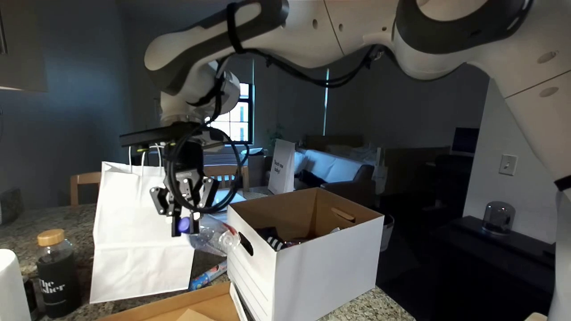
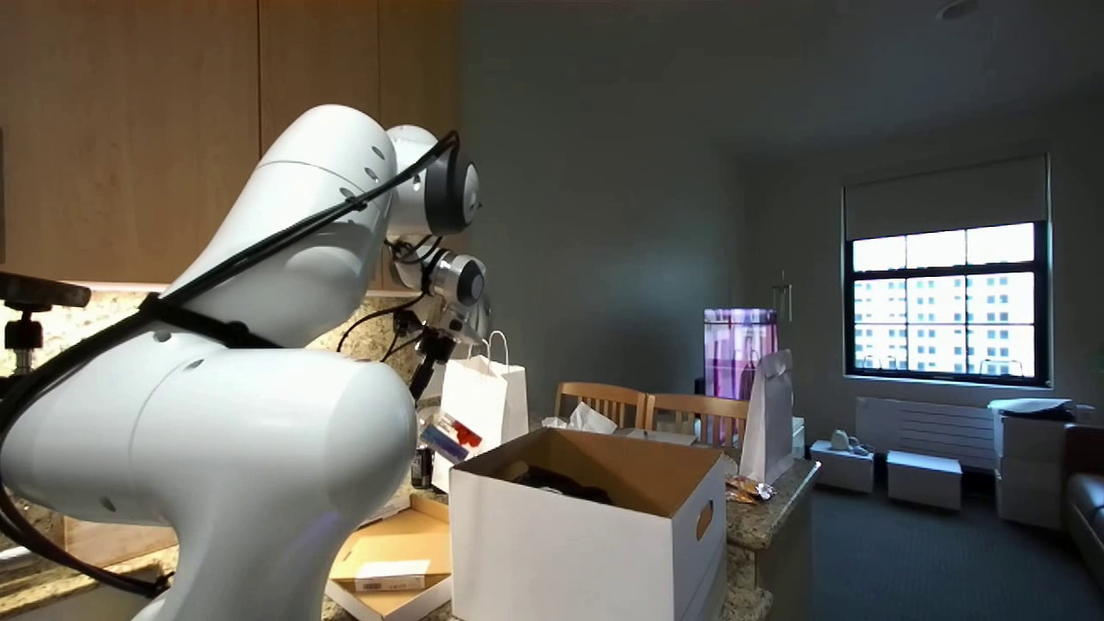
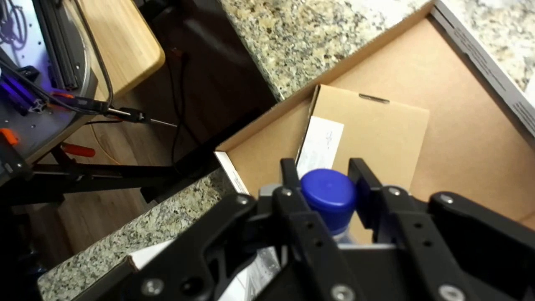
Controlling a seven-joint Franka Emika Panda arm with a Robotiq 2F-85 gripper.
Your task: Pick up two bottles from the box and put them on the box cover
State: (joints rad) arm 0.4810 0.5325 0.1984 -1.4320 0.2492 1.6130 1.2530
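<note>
The gripper (image 3: 325, 184) pinches a clear bottle (image 1: 209, 236) by its blue cap (image 3: 329, 188), one finger on each side. The bottle hangs tilted, outside the white box (image 1: 330, 263) and near the box cover (image 3: 459, 138). Gripped only by the cap, it could swing or slip loose — and, set down slanted or on the flat carton (image 3: 380, 142) lying in the cover, it could topple and roll. The wrist view shows the pinch closely but little of the bottle's body; an exterior view shows the body's slant (image 1: 212, 238).
</note>
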